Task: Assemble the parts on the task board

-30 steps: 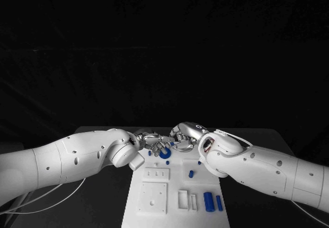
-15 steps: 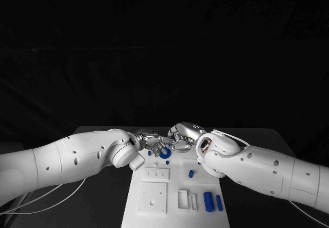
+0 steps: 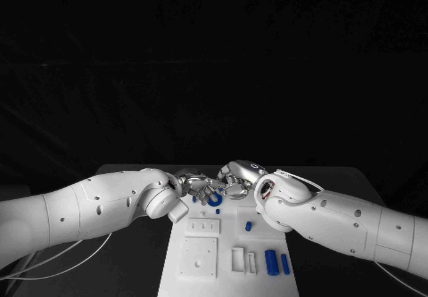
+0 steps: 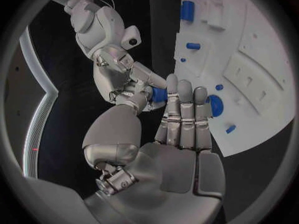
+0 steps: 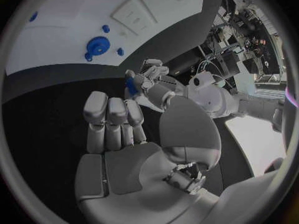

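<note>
While both hands meet above the task board (image 3: 201, 272), I see a blue part between them.
Left hand (image 3: 198, 183) fingers are still closing on the blue part (image 4: 158, 94); right hand (image 3: 239, 180) fingers touch it, grip unclear, just beyond the board's far end.

**Dim room, lit centre**

Head view: dark backdrop, no detail behind the flat white task board (image 3: 214, 260); board & glossy white arms bright, soft shade betw. the arms above the board's far end. Small glints on the silver left hand (image 3: 198, 184) near that end. Wrist views: fisheye, board edges (image 4: 249, 59) curve, dark ring round the circle; silver right hand (image 5: 124, 149) evenly lit, soft highlights.
</note>
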